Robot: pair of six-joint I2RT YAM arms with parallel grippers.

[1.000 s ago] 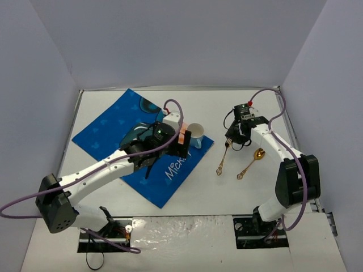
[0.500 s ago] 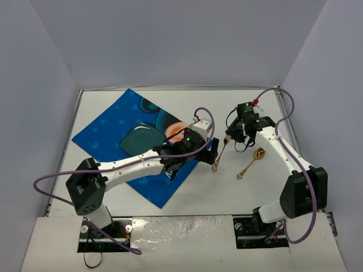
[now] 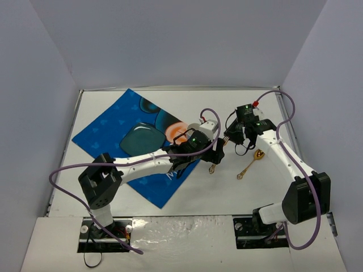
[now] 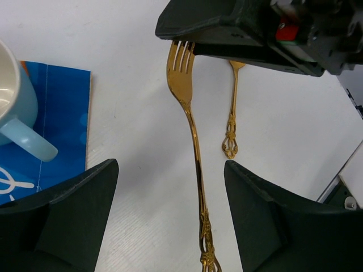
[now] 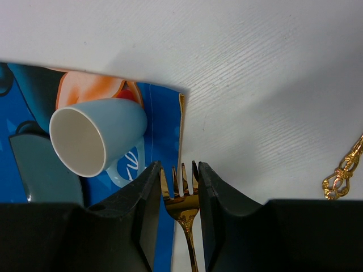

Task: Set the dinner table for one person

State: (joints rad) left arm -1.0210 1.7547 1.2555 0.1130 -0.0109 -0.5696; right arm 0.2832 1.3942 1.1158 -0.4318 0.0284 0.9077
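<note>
The white dinner table [image 3: 227, 195], walled in grey, fills the overhead view. Right of centre, the right gripper [image 5: 177, 170] pinches the fork [image 4: 193, 119] by its head, while the left gripper [image 4: 170, 170] stands wide open astride the handle. This looks like the fork-laying step, and next the left probably needs to close squarely on that thin handle. There is one each of fork, spoon [image 3: 249, 165], cup [image 5: 93, 136], plate [image 3: 140, 137] and placemat [image 3: 105, 127].

Left arm [image 3: 142, 164] and right arm [image 3: 282, 154]: white links, black joints, blocky black fingers [image 4: 68, 209]. A purple cable [image 3: 277, 90] loops along each; red lights [image 3: 193, 136] glow by the wrists.
</note>
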